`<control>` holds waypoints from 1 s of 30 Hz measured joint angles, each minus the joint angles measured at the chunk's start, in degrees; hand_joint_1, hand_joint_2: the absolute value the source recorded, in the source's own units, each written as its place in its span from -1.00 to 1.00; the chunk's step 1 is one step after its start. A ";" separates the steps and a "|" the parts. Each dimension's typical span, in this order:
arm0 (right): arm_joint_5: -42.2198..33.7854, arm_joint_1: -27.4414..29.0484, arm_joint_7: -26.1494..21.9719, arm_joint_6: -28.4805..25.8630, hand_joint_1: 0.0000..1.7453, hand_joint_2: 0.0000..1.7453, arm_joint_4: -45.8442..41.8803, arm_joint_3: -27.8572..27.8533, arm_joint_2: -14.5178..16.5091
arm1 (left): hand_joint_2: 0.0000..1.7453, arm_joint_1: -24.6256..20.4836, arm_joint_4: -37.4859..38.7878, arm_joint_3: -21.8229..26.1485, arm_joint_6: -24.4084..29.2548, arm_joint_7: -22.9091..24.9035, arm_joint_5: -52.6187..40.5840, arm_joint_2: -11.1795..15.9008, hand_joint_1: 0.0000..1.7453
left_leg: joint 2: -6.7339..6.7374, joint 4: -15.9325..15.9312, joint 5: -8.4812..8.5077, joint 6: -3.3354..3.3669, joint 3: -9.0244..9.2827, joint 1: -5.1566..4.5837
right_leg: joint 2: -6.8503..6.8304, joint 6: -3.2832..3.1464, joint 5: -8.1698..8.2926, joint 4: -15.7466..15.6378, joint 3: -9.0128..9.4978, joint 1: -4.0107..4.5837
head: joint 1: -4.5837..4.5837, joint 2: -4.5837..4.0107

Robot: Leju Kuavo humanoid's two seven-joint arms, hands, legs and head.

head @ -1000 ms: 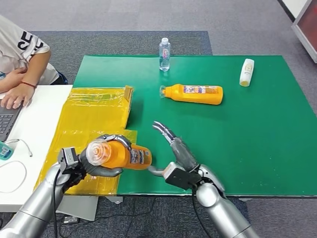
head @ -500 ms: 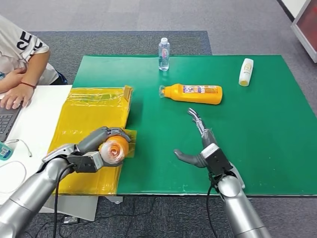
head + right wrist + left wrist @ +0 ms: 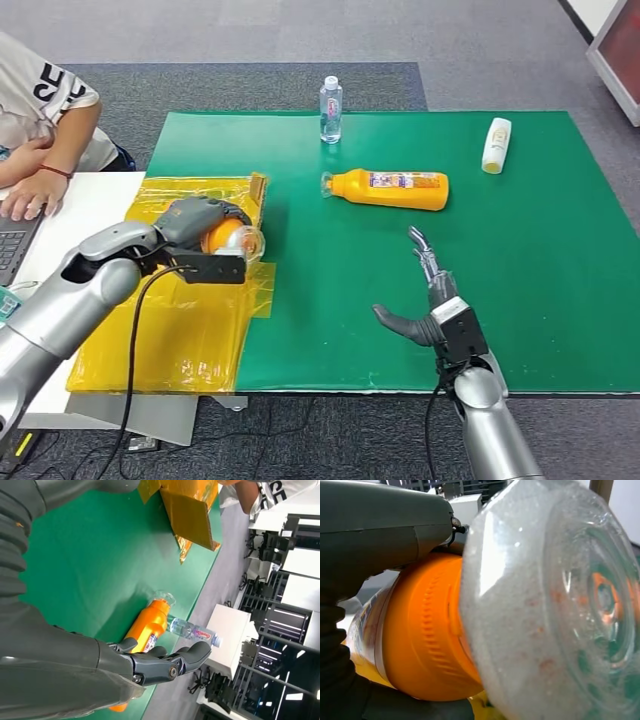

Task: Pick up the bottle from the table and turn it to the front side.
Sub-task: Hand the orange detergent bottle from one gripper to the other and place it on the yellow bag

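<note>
Left hand point(image 3: 198, 222): fingers wrapped over an orange bottle point(image 3: 226, 236), held above the yellow sheet point(image 3: 173, 320) at about 9 o'clock of the green mat point(image 3: 528, 280). The hand hides most of the body; the clear cap pokes out toward 3 o'clock. The left wrist view gives what the head view cannot: cap point(image 3: 554, 605) close up and blurred, ribbed orange shoulder point(image 3: 429, 630) behind it, a strip of label half hidden by the hand point(image 3: 376, 535).

Right hand point(image 3: 426, 305): fingers spread, thumb out toward 9 o'clock, nothing held; it hovers over the mat near 6 o'clock. Fingertips small and hard to make out from the head.

Second orange bottle point(image 3: 389, 188): lying flat at mid-mat, cap toward 9 o'clock. In the right wrist view point(image 3: 149, 627) the fingers point(image 3: 166, 662) cut off its lower part.

Water bottle point(image 3: 330, 108): upright at 12 o'clock, on the mat's far edge.

White bottle point(image 3: 497, 145): upright at 2 o'clock.

Person point(image 3: 41, 110): at 10 o'clock, cropped by the frame, hand on a laptop point(image 3: 13, 250).
</note>
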 joint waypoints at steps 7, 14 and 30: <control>0.59 -0.15 -0.39 0.66 -1.00 1.00 0.09 -1.50 0.74 | 1.00 -8.30 5.70 -6.92 -6.41 1.10 0.96 -0.63 1.00 | 0.02 0.00 0.04 -0.01 0.00 0.00 | 0.03 0.00 0.01 0.00 -0.01 0.00 | 0.01 0.00; 0.08 -4.53 -1.84 2.36 -1.00 1.00 5.17 0.66 2.68 | 1.00 -24.04 12.46 -23.90 -39.86 7.21 36.51 -0.12 1.00 | 0.14 0.00 0.07 -0.02 0.01 -0.01 | 0.18 -0.02 0.06 0.00 0.02 0.01 | 0.01 0.00; -3.95 -10.88 -0.99 0.85 -1.00 1.00 10.99 9.34 3.98 | 1.00 -38.93 4.31 -43.63 -42.04 32.53 86.71 12.88 1.00 | 0.28 -0.03 0.03 -0.06 0.20 0.00 | 0.33 -0.04 -0.04 0.02 0.20 0.02 | 0.01 0.00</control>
